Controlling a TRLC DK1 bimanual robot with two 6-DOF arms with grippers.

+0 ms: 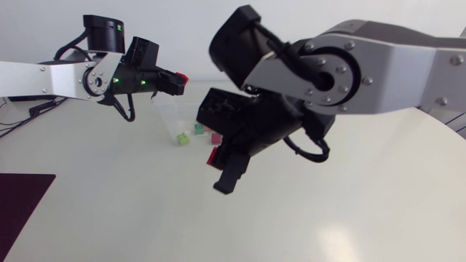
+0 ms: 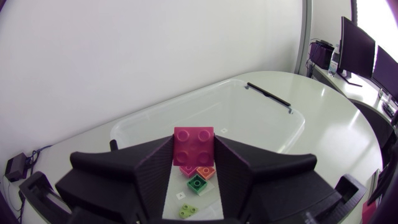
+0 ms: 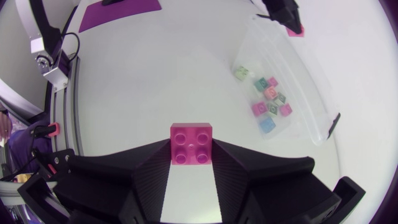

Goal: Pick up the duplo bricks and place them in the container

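My left gripper (image 1: pixel 177 79) hangs above the clear plastic container (image 1: pixel 169 116), shut on a pink duplo brick (image 1: pixel 183 78). In the left wrist view this brick (image 2: pixel 193 145) sits between the fingers over the container (image 2: pixel 261 118), where several bricks (image 2: pixel 198 182) lie. My right gripper (image 1: pixel 226 173) is nearer the table's middle, shut on a magenta duplo brick (image 1: pixel 213 156). The right wrist view shows that brick (image 3: pixel 191 143) clamped between both fingers above bare table. Farther ahead are the container (image 3: pixel 311 106) with several bricks (image 3: pixel 268 93) and my left gripper (image 3: pixel 285 14).
A dark purple mat (image 1: pixel 20 207) lies at the table's front left corner, also seen in the right wrist view as the mat (image 3: pixel 118 9). The container has a black clip (image 2: pixel 268 94) on its far rim. White table (image 1: pixel 349 211) spreads to the right.
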